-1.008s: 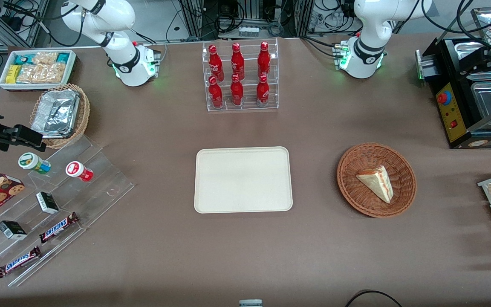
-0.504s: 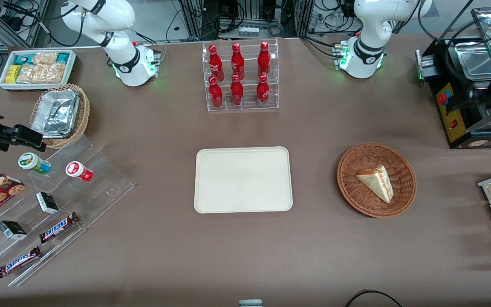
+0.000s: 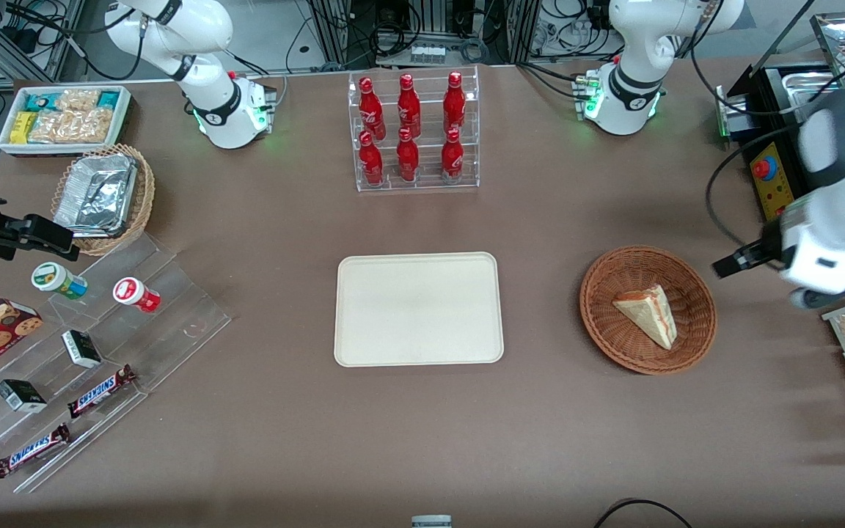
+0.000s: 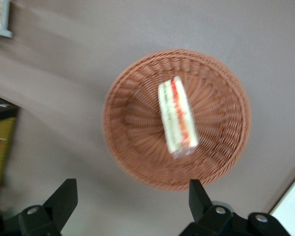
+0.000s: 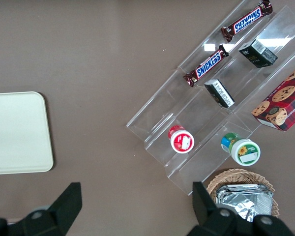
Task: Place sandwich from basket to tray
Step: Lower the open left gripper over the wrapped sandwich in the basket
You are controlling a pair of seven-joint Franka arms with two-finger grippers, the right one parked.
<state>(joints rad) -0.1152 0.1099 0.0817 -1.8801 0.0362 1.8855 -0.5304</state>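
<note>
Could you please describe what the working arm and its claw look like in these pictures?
The working arm is glossy white with rounded segments, a dark grey band at a joint and a black cable looping alongside. Its base glows green. The claw, near the reddish-brown woven basket, has two black, wedge-shaped fingers, spread open, on a black body with silver screws.

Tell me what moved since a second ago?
The left arm swung in from the working arm's end of the table. Its gripper now hangs open above the table beside the basket, holding nothing. The sandwich still lies in the basket, and the tray is still bare.
</note>
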